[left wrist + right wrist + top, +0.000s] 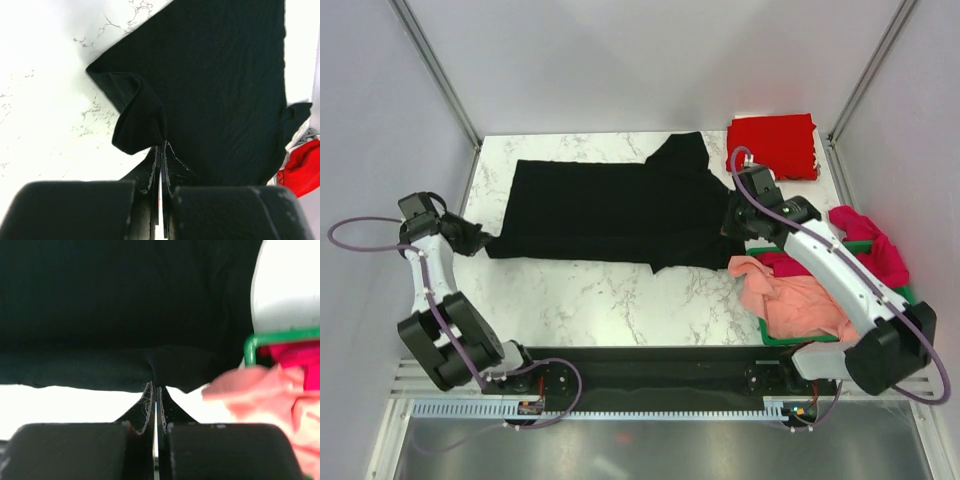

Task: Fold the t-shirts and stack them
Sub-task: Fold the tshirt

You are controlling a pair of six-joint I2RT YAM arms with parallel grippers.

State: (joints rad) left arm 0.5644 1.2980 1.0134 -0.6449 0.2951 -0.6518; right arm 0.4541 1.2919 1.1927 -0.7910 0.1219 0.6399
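At either end, shut-tight tools (pixel 161 148) (pixel 155 388) clamp black t-shirt (pixel 610 210).

Front table (pixel 600 300) open, right crowded — green bin (pixel 782 341) (heaped t-shirts (pixel 800 300))

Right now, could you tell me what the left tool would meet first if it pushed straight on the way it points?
The soft black cloth t-shirt: the left tool is shut on a bunched fold of its edge, and the rest of it lies spread on the white marbled table ahead.
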